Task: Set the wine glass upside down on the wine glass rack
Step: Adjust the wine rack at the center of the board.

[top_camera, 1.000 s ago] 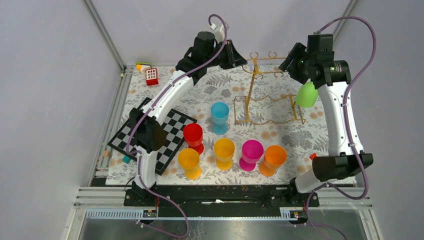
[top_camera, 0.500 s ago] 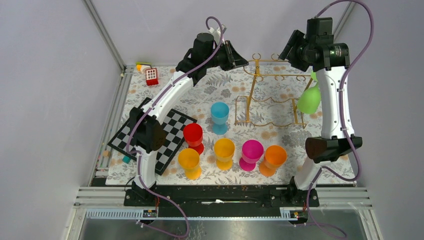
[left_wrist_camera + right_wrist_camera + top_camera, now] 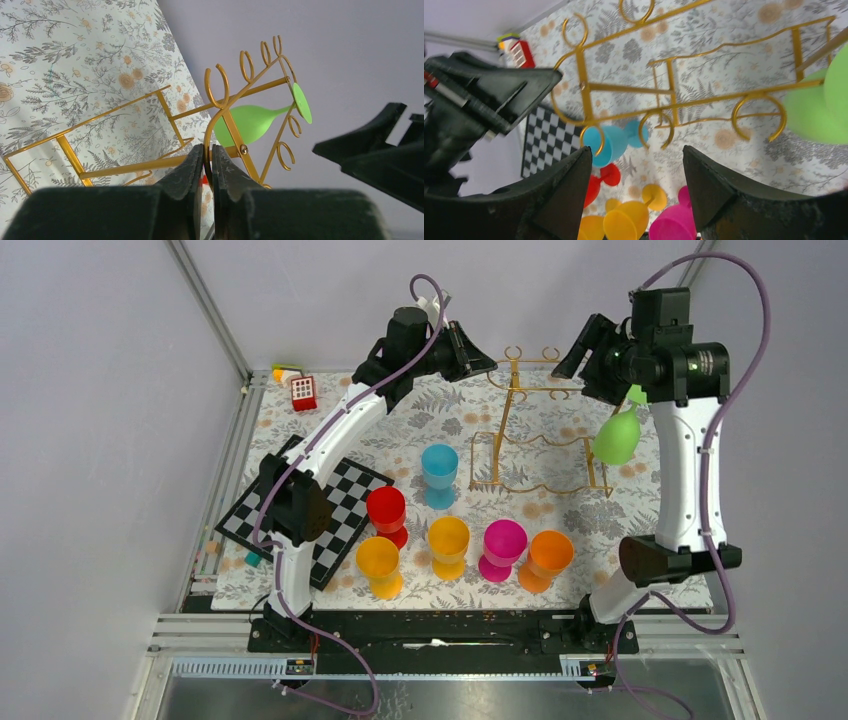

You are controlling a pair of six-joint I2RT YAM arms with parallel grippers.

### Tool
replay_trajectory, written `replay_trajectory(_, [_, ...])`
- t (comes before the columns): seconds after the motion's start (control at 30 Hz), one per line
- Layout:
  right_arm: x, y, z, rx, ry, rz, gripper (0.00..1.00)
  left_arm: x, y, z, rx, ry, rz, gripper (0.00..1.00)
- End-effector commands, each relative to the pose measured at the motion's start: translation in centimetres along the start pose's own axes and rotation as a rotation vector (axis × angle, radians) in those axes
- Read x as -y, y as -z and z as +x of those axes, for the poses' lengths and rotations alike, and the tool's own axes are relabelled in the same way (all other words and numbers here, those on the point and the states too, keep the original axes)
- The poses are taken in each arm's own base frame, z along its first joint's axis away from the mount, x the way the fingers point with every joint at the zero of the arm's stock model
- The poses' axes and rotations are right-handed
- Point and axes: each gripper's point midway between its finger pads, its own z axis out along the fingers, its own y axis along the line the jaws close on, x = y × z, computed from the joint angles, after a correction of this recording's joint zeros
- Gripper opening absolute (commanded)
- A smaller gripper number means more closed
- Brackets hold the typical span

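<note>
- overhead cam: the green wine glass (image 3: 617, 436) hangs bowl-down at the right end of the gold wine glass rack (image 3: 540, 443). its foot is up at the top rail. the rack stands at the back of the floral mat (image 3: 440, 420).
- the left gripper (image 3: 482, 357) is at the left end of the rack's top rail, coming in from the left. the right gripper (image 3: 585, 348) sits high over the rack's right end, near the glass's foot but apart from it.
- in front of the rack there's a blue cup (image 3: 438, 468), then a row of red (image 3: 386, 510), amber (image 3: 378, 562), yellow (image 3: 448, 540), magenta (image 3: 503, 543) and orange (image 3: 548, 555) cups. a checkerboard (image 3: 335, 505) lies at the left.
- left wrist cam: the fingers (image 3: 192, 170) are pinched almost together, with a gold wire of the rack running into the slit, so it's clamped on the rack. the glass shows beyond, stem passing between the hooks and foot against the far end of the rail.
- right wrist cam: the fingers (image 3: 566, 195) are spread wide, with only mat and cups far below in the gap. the glass is a green blur at the right edge, outside the fingers.
</note>
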Motion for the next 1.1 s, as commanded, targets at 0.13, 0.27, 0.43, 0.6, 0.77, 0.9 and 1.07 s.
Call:
replay_trajectory(0.13, [-0.1, 1.9, 4.9, -0.156, -0.031, -0.055, 0.76, 0.6, 0.7, 0.4, -0.007, -0.012, -0.007, 0.0])
replay_trajectory(0.27, [1.1, 0.8, 4.9, -0.133, -0.025, -0.006, 0.76, 0.7, 0.7, 0.5, -0.009, -0.007, -0.003, 0.0])
replay_trajectory(0.43, [1.9, -1.6, 3.2, -0.051, -0.023, 0.035, 0.76, 0.9, 0.9, 0.7, -0.018, 0.0, 0.003, 0.0])
replay_trajectory(0.6, [1.6, -3.2, 0.8, 0.031, -0.033, 0.049, 0.76, 1.4, 1.3, 0.9, -0.026, 0.019, 0.013, 0.0])
replay_trajectory(0.77, [1.0, -5.0, -0.6, 0.041, -0.042, 0.044, 0.77, 2.2, 1.7, 1.3, -0.043, 0.065, 0.04, 0.0])
replay_trajectory(0.9, [0.3, -6.3, -1.3, 0.04, -0.062, 0.025, 0.76, 2.5, 2.0, 2.1, -0.058, 0.102, 0.048, 0.0])
replay_trajectory(1.07, [-0.5, -6.8, -2.6, 0.037, -0.041, 0.023, 0.76, 3.2, 2.7, 2.6, -0.077, 0.143, 0.058, 0.0])
